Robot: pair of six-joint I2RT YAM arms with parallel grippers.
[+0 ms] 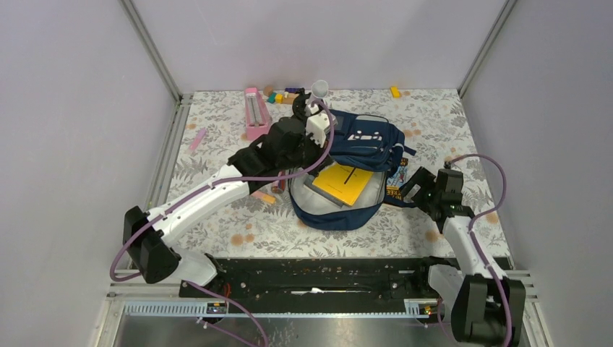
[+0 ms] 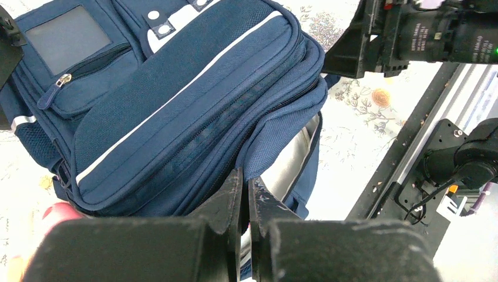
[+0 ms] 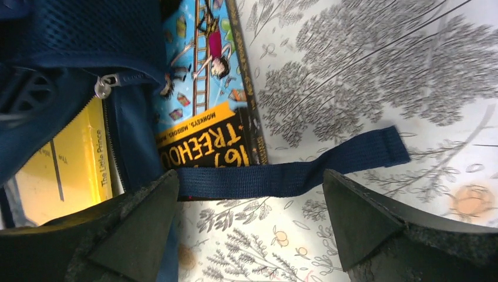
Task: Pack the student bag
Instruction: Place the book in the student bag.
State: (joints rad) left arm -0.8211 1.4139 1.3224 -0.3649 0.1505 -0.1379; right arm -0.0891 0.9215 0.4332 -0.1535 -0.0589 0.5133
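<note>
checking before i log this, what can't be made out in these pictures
- Title of the blue book: right wrist view, the strap crosses it and the backpack covers one edge.
- Under the yellow book: top view, the book hides it.
- Small coloured bits at the far edge: top view, too small.

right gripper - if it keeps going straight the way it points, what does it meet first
Most likely the navy strap lying across the gap between the right gripper's open jaws. Under it are the treehouse book and the floral tablecloth. Depth is hard to judge.
</note>
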